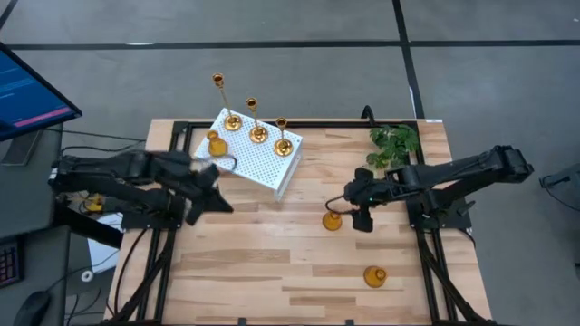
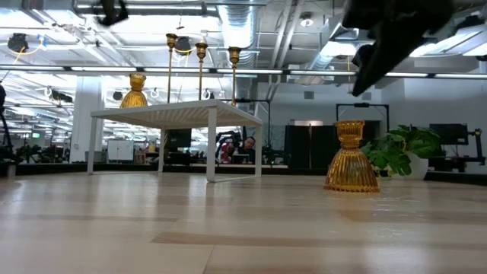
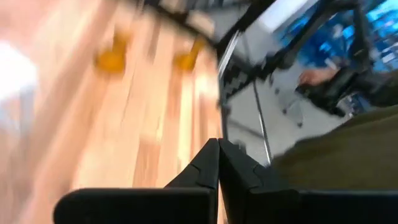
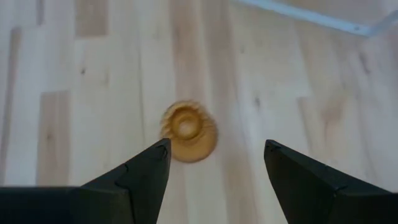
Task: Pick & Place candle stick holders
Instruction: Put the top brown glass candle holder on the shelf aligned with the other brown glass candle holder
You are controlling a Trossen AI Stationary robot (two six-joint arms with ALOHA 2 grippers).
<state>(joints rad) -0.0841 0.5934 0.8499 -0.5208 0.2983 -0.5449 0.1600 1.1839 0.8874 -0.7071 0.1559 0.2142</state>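
My right gripper [image 4: 214, 165] hangs spread above a short bell-shaped holder [image 1: 333, 220] standing on the table [image 1: 272, 263]. My left gripper [image 3: 218, 155], pressed together and empty, sits beside the white perforated stand [image 1: 258, 158]. That stand carries three tall holders [image 1: 258, 133] and one short holder [image 1: 216, 143]. Another short holder [image 1: 374, 276] rests on the table's near side.
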